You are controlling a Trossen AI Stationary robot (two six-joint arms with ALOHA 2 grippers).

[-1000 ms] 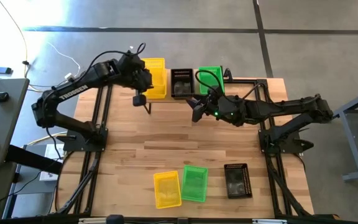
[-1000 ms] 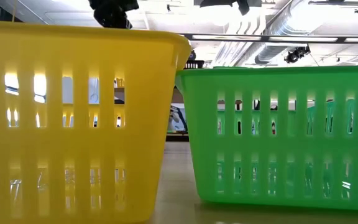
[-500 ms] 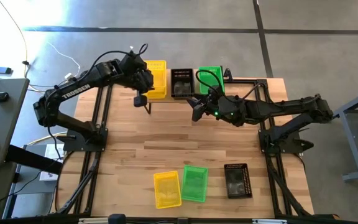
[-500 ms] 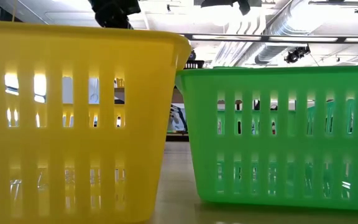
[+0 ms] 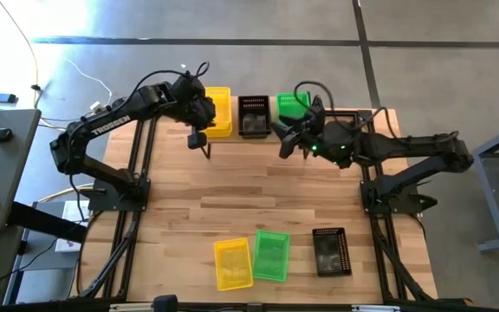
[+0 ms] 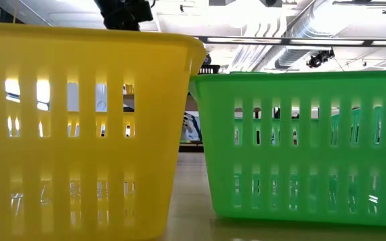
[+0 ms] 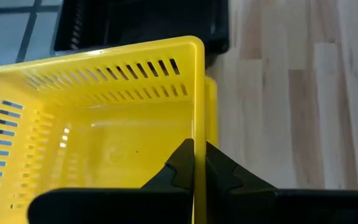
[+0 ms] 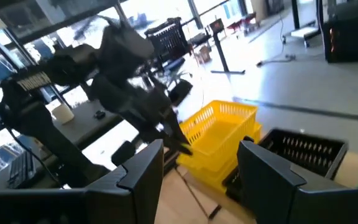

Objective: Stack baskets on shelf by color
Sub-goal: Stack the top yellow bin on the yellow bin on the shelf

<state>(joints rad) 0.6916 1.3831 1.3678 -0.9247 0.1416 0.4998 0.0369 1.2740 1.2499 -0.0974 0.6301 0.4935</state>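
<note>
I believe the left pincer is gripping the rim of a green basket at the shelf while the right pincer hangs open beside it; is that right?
Not quite: the left pincer is shut on the rim of a yellow basket, not a green one, as the left wrist view shows. The rest holds: it is at the shelf, and the right pincer hangs open nearby.

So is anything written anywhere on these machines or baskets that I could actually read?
"TROSSEN": white letters along the dark left arm, seen from above.
The pale label on that same arm in the right wrist view is too blurred to read.
No text shows on the yellow, green or black perforated plastic baskets.
</note>
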